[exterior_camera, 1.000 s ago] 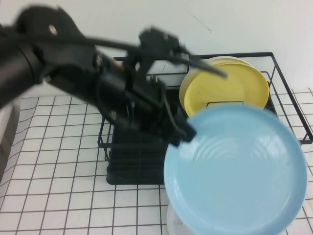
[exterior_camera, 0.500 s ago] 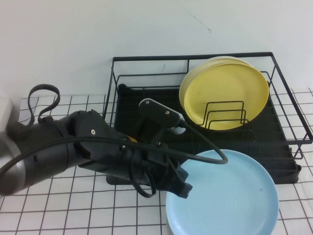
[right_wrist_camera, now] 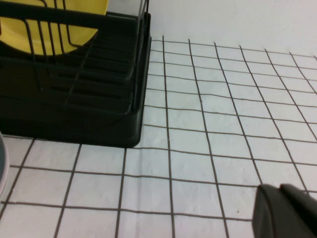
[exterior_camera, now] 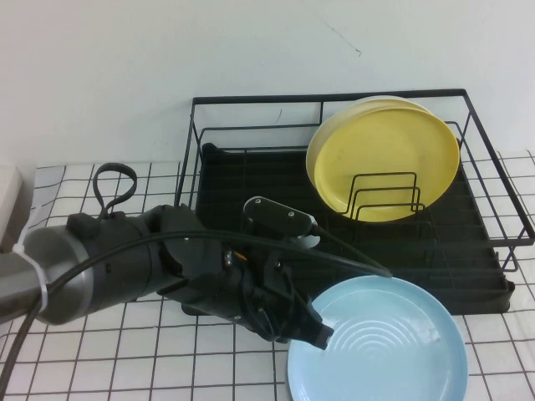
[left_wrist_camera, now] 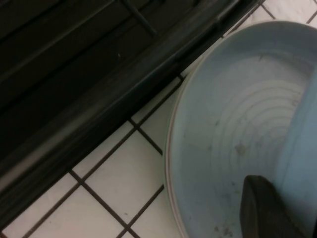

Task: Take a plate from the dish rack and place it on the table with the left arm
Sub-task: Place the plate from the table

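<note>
The light blue plate [exterior_camera: 378, 344] lies low and nearly flat over the table [exterior_camera: 109, 342], just in front of the black dish rack [exterior_camera: 251, 180]. My left gripper [exterior_camera: 316, 332] is shut on the plate's left rim, with the black left arm [exterior_camera: 125, 271] stretched across the table in front of the rack. In the left wrist view one dark finger [left_wrist_camera: 265, 210] rests on the inside of the plate [left_wrist_camera: 233, 124], beside the rack's base [left_wrist_camera: 74, 74]. My right gripper [right_wrist_camera: 290, 213] is shut and empty, low over the table to the right of the rack [right_wrist_camera: 74, 94].
Two yellow plates [exterior_camera: 384, 159] stand upright in the right half of the rack, behind wire dividers [exterior_camera: 384, 196]. A white object [exterior_camera: 10, 200] sits at the table's left edge. A white wall rises behind the rack.
The left arm has swung down with the blue plate. The plate went from raised and tilted toward the camera to nearly flat on the table in front of the rack.
</note>
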